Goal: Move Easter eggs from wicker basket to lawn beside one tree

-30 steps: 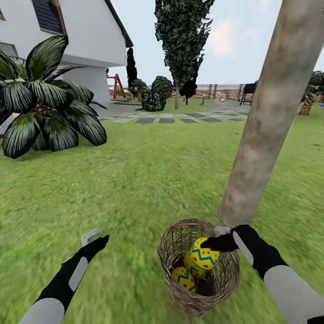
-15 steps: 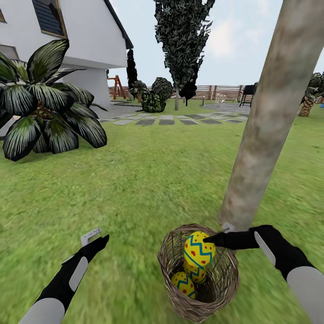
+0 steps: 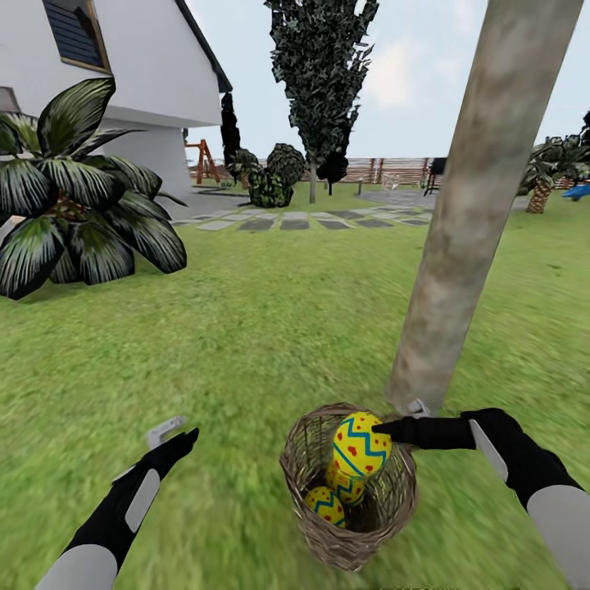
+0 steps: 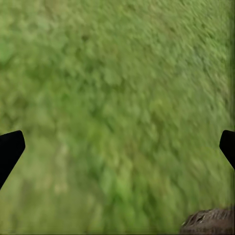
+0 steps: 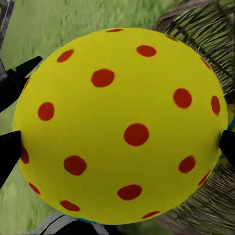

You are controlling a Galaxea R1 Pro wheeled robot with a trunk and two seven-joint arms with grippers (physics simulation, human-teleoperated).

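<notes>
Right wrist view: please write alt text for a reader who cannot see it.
A yellow Easter egg with red dots sits close to the camera between the right pincer, whose black fingertips show at either side of it. Behind it are the wicker basket and green lawn.

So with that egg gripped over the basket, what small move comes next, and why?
Probably carry the egg sideways, clear of the basket rim, toward the tree. The right gripper holds it above the rim, and the trunk's base is just behind, with bare lawn around it.
</notes>
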